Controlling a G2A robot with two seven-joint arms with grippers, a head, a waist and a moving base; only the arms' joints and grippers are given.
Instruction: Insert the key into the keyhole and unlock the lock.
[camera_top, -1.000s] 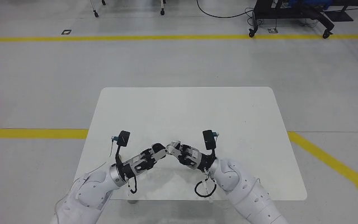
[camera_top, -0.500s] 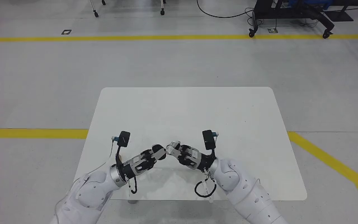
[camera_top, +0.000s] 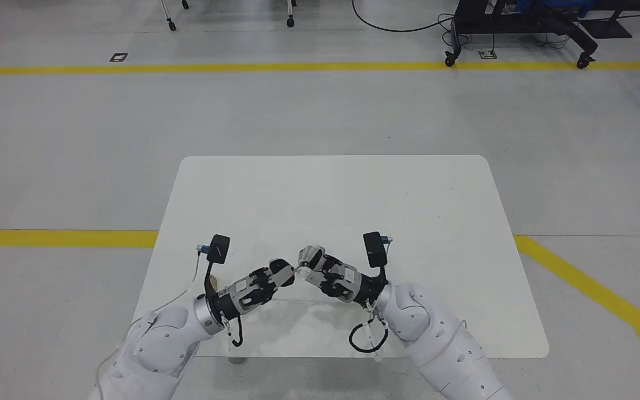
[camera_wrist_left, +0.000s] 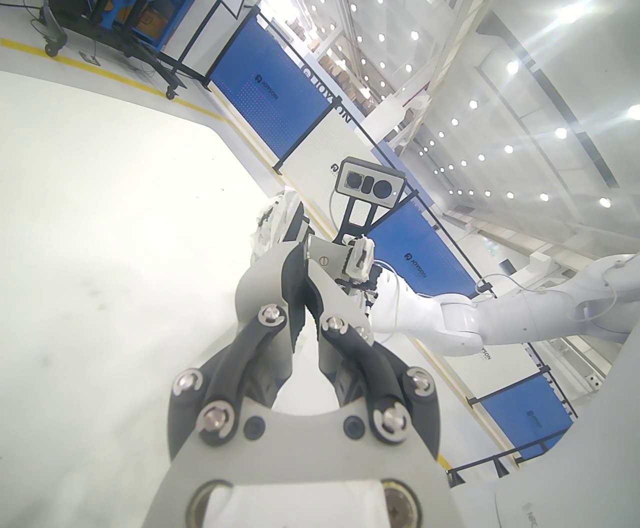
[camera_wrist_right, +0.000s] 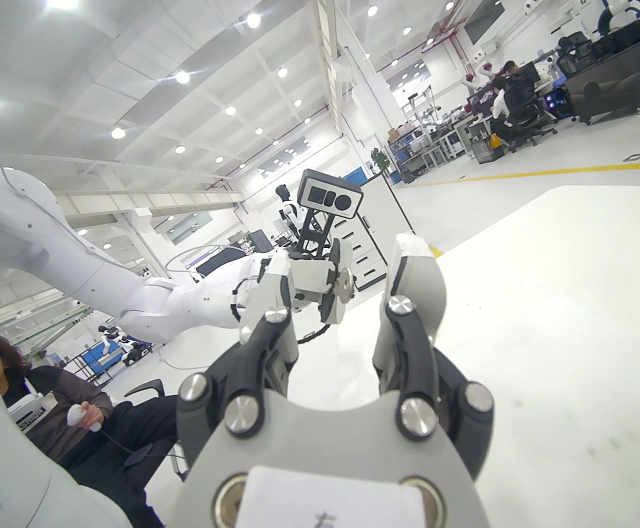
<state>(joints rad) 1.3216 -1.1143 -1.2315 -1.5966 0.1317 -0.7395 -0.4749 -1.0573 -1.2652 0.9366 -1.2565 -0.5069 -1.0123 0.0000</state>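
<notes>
- I count two grippers: left gripper (camera_wrist_left: 300, 260), right gripper (camera_wrist_right: 342, 260).
- Two wrist cameras: right arm's camera (camera_wrist_left: 370, 182), left arm's camera (camera_wrist_right: 330, 199).
- One white worktop (camera_top: 400, 200) on my feed.

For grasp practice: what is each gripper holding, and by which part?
Left gripper shut, silver metal piece at its tips; whether gripped cannot be told. Right gripper open, holding nothing.

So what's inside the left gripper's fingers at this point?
The left gripper is shut. A silvery metal piece with a round slotted spot sticks out at its fingertips. The clamped part is covered by the pads, so whether it is the lock or the key cannot be told.
</notes>
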